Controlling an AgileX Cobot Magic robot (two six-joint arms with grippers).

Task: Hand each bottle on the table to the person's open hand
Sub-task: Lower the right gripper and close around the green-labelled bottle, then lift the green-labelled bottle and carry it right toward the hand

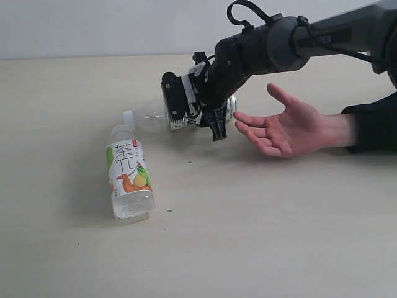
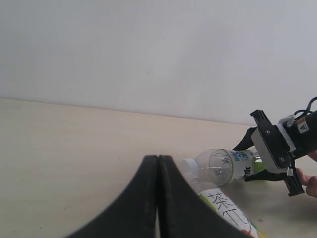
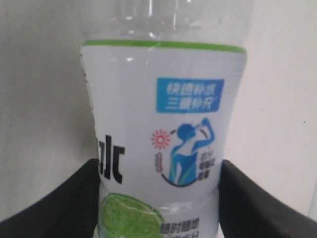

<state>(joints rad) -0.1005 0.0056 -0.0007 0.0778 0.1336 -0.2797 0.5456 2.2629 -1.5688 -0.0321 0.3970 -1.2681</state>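
My right gripper (image 1: pixel 209 93) is shut on the lime-label bottle (image 1: pixel 149 115), which it holds sideways low over the table (image 1: pixel 248 236), white cap pointing left. In the right wrist view the black fingers (image 3: pixel 59 208) press both sides of the lime-label bottle (image 3: pixel 158 124). The person's open hand (image 1: pixel 285 130) lies palm up just right of the gripper, its fingertips close to the bottle's base. The fruit-label bottle (image 1: pixel 129 177) lies on the table, its cap near the held bottle's cap. My left gripper (image 2: pixel 158 159) is shut on nothing, well back from both bottles (image 2: pixel 223 166). No other bottles are in view.
The person's black sleeve (image 1: pixel 375 124) rests at the table's right edge. A pale wall (image 1: pixel 93 25) runs behind the table. My right arm (image 1: pixel 322 37) reaches in from the upper right, above the hand.
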